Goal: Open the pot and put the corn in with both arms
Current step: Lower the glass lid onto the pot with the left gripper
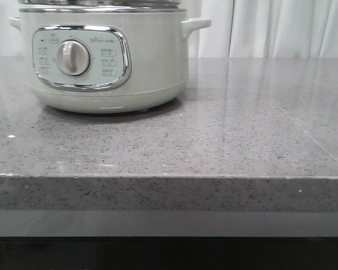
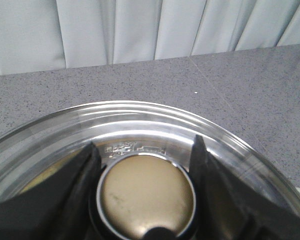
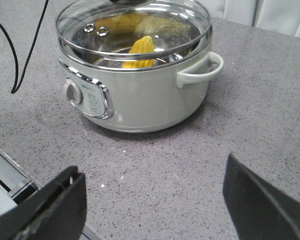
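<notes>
- Pot (image 1: 104, 62) standing upright at the far left of the grey speckled desk (image 1: 225, 140), control panel and dial (image 1: 73, 57) facing the front camera.
- Two side handles in view, one (image 1: 194, 25) on the pot's right side.
- Glass lid (image 3: 135, 27) with steel rim held just above the pot; two small vent holes near its edge.
- Corn (image 3: 140, 50) inside the pot, visible through the glass, leaning against the inner wall.
- Left gripper (image 2: 146, 152) directly over the lid, black fingers (image 2: 87, 167) set on either side of the round brass-coloured knob (image 2: 146, 197); gripping the knob.
- Right gripper (image 3: 155, 195) above bare desk, near the pot's front right, fingers (image 3: 60, 200) spread wide with nothing between them.
- Black cable (image 3: 20, 60) hanging in the air beside the pot.
- White curtain (image 1: 281, 28) behind the desk.
</notes>
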{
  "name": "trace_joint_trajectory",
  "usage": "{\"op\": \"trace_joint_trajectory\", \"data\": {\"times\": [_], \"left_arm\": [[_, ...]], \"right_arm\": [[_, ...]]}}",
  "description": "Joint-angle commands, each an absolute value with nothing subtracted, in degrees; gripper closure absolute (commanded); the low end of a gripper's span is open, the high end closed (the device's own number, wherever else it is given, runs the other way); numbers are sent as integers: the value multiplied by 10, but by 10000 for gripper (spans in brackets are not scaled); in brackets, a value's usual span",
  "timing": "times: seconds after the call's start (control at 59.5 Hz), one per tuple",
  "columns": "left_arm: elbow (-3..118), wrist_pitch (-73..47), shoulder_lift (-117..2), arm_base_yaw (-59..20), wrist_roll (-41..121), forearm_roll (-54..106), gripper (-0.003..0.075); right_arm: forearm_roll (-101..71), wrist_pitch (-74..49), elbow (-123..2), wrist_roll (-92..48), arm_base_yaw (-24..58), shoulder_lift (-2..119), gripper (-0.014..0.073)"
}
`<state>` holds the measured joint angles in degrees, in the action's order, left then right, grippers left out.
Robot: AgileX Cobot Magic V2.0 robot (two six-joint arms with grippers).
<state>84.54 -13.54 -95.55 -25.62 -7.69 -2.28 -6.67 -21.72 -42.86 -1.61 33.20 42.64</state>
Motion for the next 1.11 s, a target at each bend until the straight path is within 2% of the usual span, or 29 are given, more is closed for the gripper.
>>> {"op": "trace_joint_trajectory", "data": {"times": [0.0, 0.689, 0.756, 0.94, 0.991, 1.092], "left_arm": [[871, -63, -927, -266, -77, -19, 499], [871, -133, -927, -266, -76, -23, 497], [871, -140, -927, -266, -76, -23, 461], [871, -145, -927, -266, -75, -28, 230], [871, -147, -926, -266, -75, -29, 213], [875, -147, -919, -266, -75, -37, 227]], "right_arm": [[-65, -178, -442, -20, 329, 421, 11], [-65, -178, -442, -20, 329, 421, 11], [-65, -178, -442, -20, 329, 421, 11], [-65, -178, -442, -20, 329, 421, 11], [-65, -178, -442, -20, 329, 421, 11], [-65, -178, -442, -20, 329, 421, 11]]}}
